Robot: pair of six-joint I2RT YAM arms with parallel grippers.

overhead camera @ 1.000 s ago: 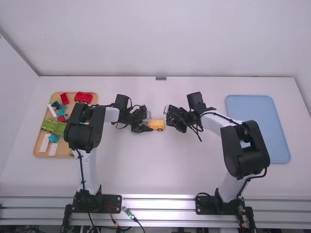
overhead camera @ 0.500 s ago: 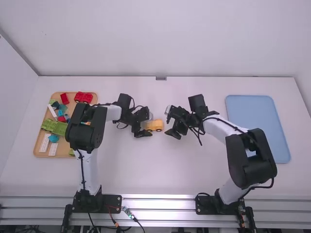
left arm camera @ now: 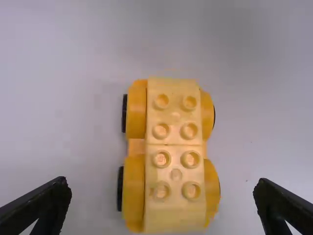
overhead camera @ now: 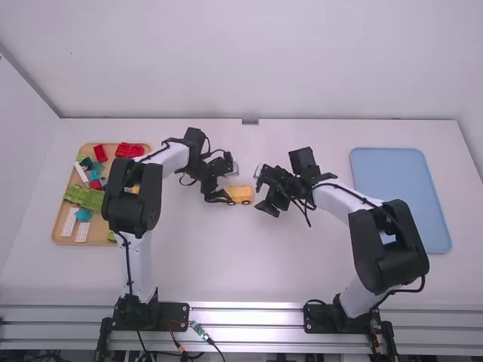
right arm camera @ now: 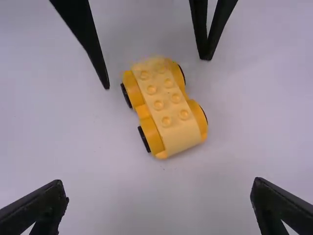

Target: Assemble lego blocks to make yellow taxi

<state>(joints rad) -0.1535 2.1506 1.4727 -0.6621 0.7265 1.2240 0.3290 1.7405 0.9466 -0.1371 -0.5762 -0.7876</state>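
Note:
My left gripper (overhead camera: 226, 191) is at the left end of the yellow toy car (overhead camera: 240, 194) on the table. My right gripper (overhead camera: 263, 197) is just right of the car, apart from it. In the left wrist view, the car (left arm camera: 175, 161), with black wheels and studded pale yellow blocks on top, lies beyond and between the wide-apart fingers of the left gripper (left arm camera: 162, 188). From the right wrist, the same car (right arm camera: 165, 110) stands ahead of the open right gripper (right arm camera: 159, 188), and the left gripper's fingers (right arm camera: 93, 51) reach in beside its far end.
At the far left lies a wooden tray (overhead camera: 59, 219) with red, green, teal and white pieces. A blue tray (overhead camera: 400, 181) rests at the right. Bare table (overhead camera: 249, 256) spreads between the arm bases and the car.
My right gripper has opened. The left arm has shifted slightly, its wrist now higher. The car has moved slightly left.

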